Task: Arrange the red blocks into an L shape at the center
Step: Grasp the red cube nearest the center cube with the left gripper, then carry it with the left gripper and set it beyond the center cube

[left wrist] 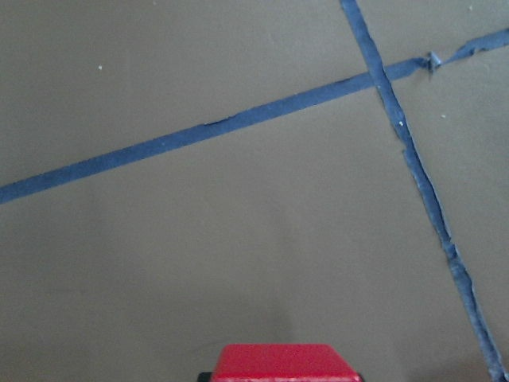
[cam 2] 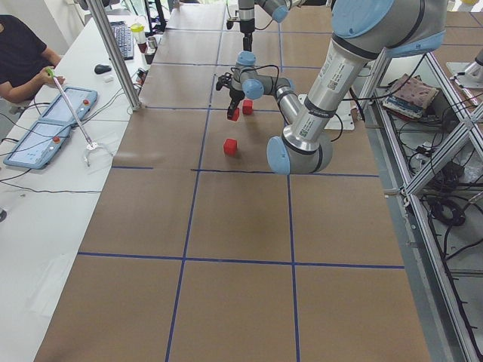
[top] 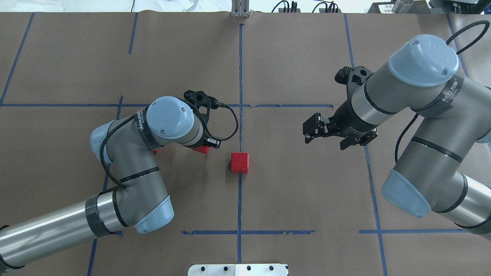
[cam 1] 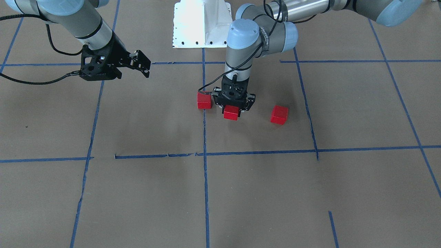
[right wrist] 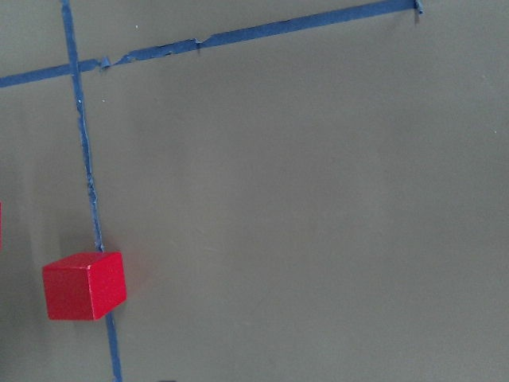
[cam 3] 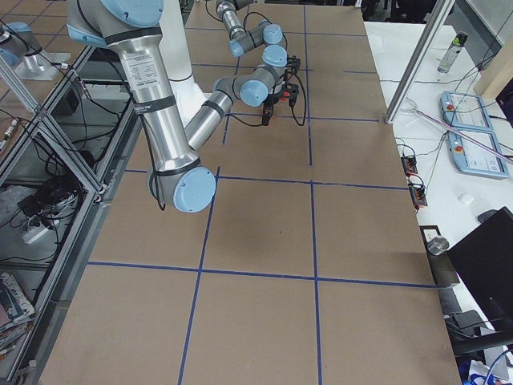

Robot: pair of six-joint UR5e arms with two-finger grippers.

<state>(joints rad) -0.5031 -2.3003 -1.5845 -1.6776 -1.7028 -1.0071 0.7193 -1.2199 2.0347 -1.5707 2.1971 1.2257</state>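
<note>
Front view: my left gripper is clamped on one red block. It is near the second block but not touching it. That second block sits on the vertical tape line at the center. The third block lies apart, out toward my left. My right gripper hangs spread and empty, well away. Overhead: second block is on the line, and the gripped one is mostly hidden under my left wrist. Left wrist camera: gripped block at the bottom edge. Right wrist camera: second block touches the tape.
</note>
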